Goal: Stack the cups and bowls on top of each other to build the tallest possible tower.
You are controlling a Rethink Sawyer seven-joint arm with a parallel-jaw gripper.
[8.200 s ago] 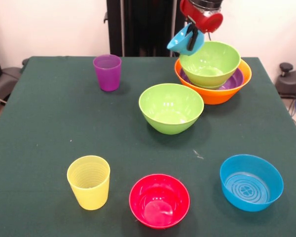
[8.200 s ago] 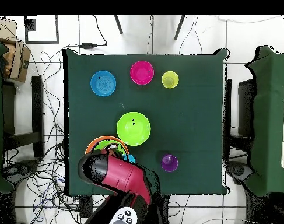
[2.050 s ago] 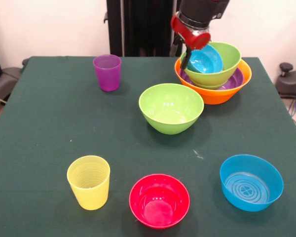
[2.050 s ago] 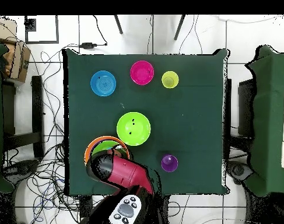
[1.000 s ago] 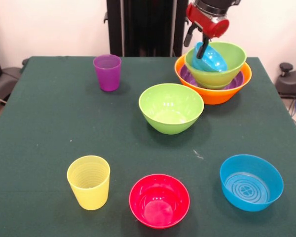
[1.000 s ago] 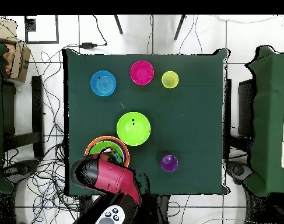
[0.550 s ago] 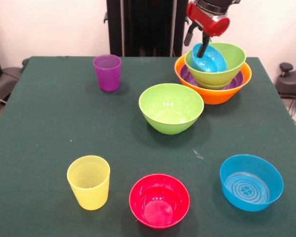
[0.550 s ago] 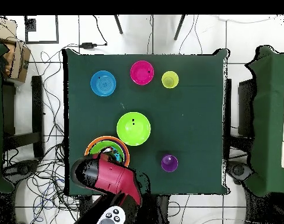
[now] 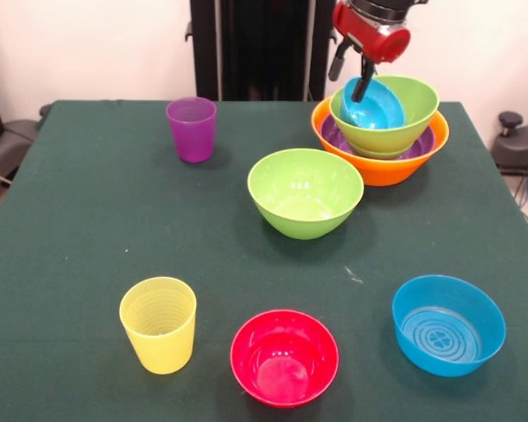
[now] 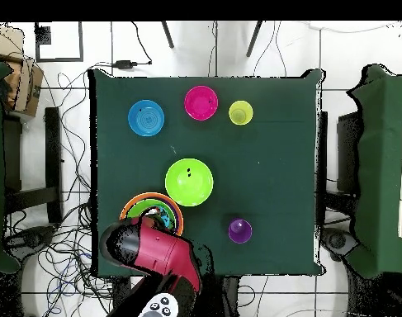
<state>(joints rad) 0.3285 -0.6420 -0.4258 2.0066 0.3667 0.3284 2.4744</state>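
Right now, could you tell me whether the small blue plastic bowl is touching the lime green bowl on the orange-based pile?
Touching. The front view shows the small blue bowl lying tilted inside the lime green bowl, resting against its inner wall.

In the front view, a tilted small bowl is held in the tower at the far right, a bowl is placed before it, and two cups are set left.
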